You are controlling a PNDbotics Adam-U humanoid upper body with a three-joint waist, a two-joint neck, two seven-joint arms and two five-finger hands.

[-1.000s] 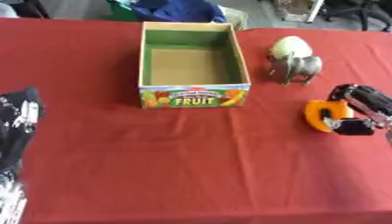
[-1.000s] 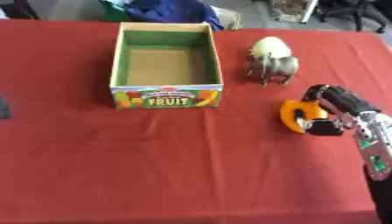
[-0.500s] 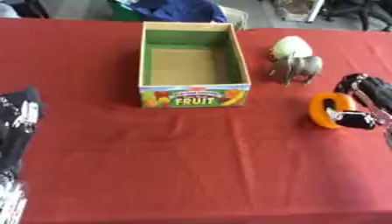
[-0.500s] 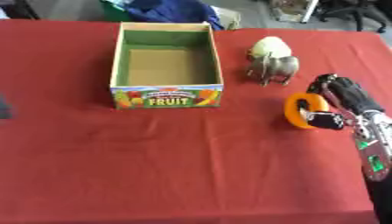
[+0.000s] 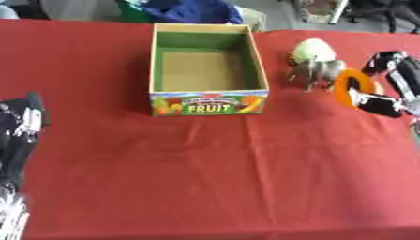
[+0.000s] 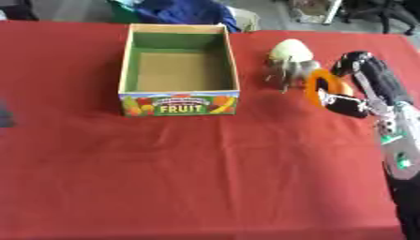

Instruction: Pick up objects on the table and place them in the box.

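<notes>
Right hand (image 6: 361, 89) pinches an orange round object just above the red worktop (image 5: 213, 173), beside a grey animal figure (image 5: 318, 71), right of the green-lined cardboard box (image 5: 206, 65) labelled "FRUIT"

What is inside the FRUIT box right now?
Nothing shows inside the box: only its bare brown floor and green walls. The near wall hides a strip of the floor behind it.
</notes>
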